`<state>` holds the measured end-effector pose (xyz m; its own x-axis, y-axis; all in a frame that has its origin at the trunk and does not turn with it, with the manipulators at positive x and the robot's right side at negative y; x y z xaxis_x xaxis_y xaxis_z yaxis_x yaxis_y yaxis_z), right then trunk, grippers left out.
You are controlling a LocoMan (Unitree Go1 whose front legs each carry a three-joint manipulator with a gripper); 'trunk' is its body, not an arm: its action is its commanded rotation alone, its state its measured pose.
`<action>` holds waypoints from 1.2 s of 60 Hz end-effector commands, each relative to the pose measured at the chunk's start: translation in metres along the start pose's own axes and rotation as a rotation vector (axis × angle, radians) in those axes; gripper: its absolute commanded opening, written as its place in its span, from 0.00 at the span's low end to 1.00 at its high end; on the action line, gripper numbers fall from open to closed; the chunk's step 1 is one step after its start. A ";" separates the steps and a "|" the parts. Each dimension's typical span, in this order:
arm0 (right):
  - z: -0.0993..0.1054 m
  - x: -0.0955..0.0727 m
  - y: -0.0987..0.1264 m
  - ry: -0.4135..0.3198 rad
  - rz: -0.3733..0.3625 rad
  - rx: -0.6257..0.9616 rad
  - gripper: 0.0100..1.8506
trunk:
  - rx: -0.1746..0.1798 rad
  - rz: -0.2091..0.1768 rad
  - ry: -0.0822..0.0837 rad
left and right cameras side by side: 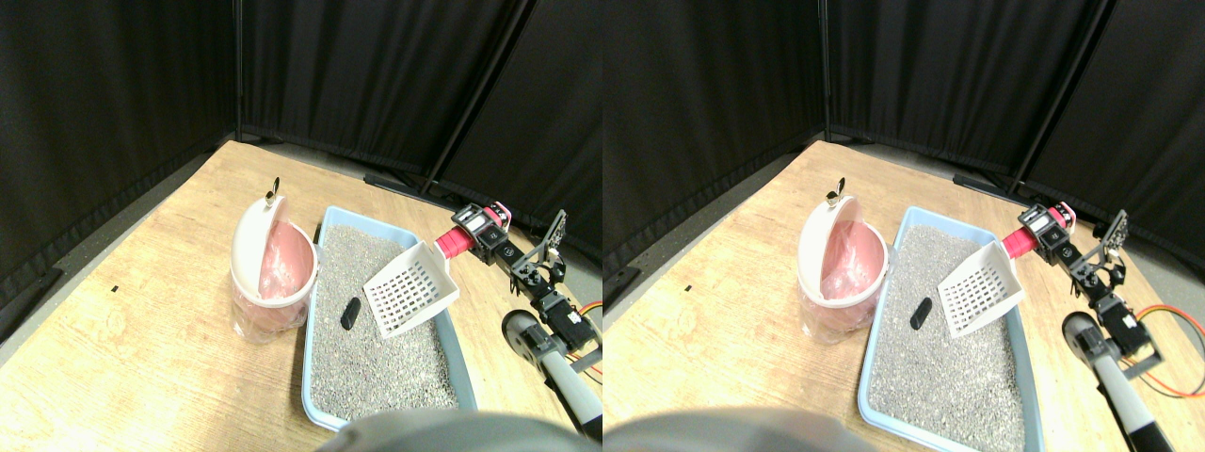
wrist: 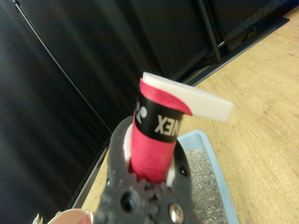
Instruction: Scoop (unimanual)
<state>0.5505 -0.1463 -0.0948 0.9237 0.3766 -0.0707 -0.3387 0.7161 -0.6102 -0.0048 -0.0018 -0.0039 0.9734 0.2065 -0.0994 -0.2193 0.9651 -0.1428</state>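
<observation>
A white slotted scoop (left and right cameras side by side: 411,287) hangs tilted just above the grey litter (left and right cameras side by side: 377,367) in a light-blue tray (left and right cameras side by side: 308,377). My right gripper (left and right cameras side by side: 473,233) is shut on its pink-wrapped handle (left and right cameras side by side: 453,243), reaching in from the tray's right rim. A small black lump (left and right cameras side by side: 350,313) lies on the litter just left of the scoop's blade. In the wrist view the pink handle (wrist: 154,144) fills the middle between the dark jaws, with the scoop's white edge (wrist: 205,102) beyond it and a corner of the tray (wrist: 212,147) behind.
A bin (left and right cameras side by side: 273,268) with a pink liner and a white swing lid stands against the tray's left side. Everything rests on a wooden board (left and right cameras side by side: 141,330) edged by black curtains (left and right cameras side by side: 377,75). An orange cable (left and right cameras side by side: 591,306) runs by my arm.
</observation>
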 end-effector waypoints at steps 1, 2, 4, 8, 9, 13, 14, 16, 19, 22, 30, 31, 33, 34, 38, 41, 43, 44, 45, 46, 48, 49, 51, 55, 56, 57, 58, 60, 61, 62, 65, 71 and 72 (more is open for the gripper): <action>0.011 0.002 0.002 -0.046 0.010 -0.023 0.02 | -0.006 0.013 0.023; 0.011 0.002 0.003 -0.041 0.015 -0.026 0.02 | -0.006 0.013 0.023; 0.011 0.002 0.004 -0.050 0.029 -0.037 0.02 | -0.007 0.012 0.025; 0.011 0.002 0.007 -0.053 0.041 -0.049 0.02 | -0.007 0.012 0.026; 0.011 0.003 0.007 -0.051 0.043 -0.048 0.02 | -0.008 0.011 0.028; 0.011 0.002 0.011 -0.046 0.058 -0.037 0.02 | -0.008 0.012 0.026; 0.011 0.002 0.012 -0.045 0.066 -0.032 0.02 | -0.008 0.012 0.026; 0.011 0.002 0.012 -0.044 0.071 -0.029 0.02 | -0.008 0.012 0.026; 0.009 0.003 0.017 -0.035 0.087 -0.035 0.02 | -0.007 0.012 0.029; 0.007 0.003 0.020 -0.037 0.100 -0.034 0.02 | -0.007 0.012 0.029; 0.006 0.002 0.044 0.000 0.150 0.009 0.02 | -0.009 0.008 0.038; 0.006 0.002 0.044 0.000 0.150 0.009 0.02 | -0.011 0.008 0.039; 0.005 0.000 0.053 -0.011 0.168 0.039 0.02 | -0.012 0.009 0.039; 0.004 0.000 0.058 -0.027 0.183 0.068 0.02 | -0.012 0.009 0.039; -0.001 -0.004 0.076 -0.022 0.220 0.148 0.02 | -0.015 0.011 0.040; -0.003 -0.005 0.086 -0.034 0.240 0.179 0.03 | -0.016 0.013 0.043; -0.004 -0.006 0.090 -0.045 0.245 0.199 0.03 | -0.016 0.013 0.044; -0.005 -0.007 0.094 -0.051 0.247 0.213 0.03 | -0.016 0.013 0.044; -0.005 -0.008 0.098 -0.039 0.246 0.210 0.03 | -0.016 0.013 0.046; -0.005 -0.008 0.101 -0.042 0.249 0.210 0.03 | -0.017 0.013 0.046; -0.005 -0.008 0.103 -0.048 0.252 0.210 0.03 | -0.017 0.013 0.046; -0.004 -0.009 0.105 -0.048 0.256 0.210 0.02 | -0.017 0.013 0.047; -0.004 -0.010 0.109 -0.055 0.270 0.212 0.04 | -0.019 0.014 0.049; -0.002 -0.012 0.113 -0.045 0.275 0.228 0.02 | -0.018 0.014 0.051; -0.002 -0.012 0.114 -0.041 0.276 0.231 0.02 | -0.018 0.014 0.051; -0.001 -0.013 0.114 -0.038 0.279 0.239 0.02 | -0.019 0.014 0.051; -0.001 -0.013 0.115 -0.039 0.284 0.247 0.02 | -0.019 0.014 0.051; -0.001 -0.013 0.116 -0.038 0.293 0.257 0.02 | -0.022 0.013 0.052; 0.000 -0.013 0.117 -0.026 0.292 0.254 0.02 | -0.023 0.014 0.051; 0.000 -0.013 0.117 -0.025 0.293 0.256 0.02 | -0.023 0.014 0.051; 0.000 -0.012 0.118 -0.038 0.300 0.274 0.02 | -0.023 0.014 0.051; 0.001 -0.013 0.119 -0.031 0.299 0.286 0.02 | -0.024 0.015 0.053; 0.001 -0.013 0.119 -0.031 0.294 0.286 0.02 | -0.023 0.015 0.052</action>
<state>0.5075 -0.0802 -0.1544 0.8873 0.4527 -0.0888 -0.4513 0.8120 -0.3700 -0.0053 -0.0033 -0.0035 0.9735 0.1939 -0.1216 -0.2116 0.9651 -0.1546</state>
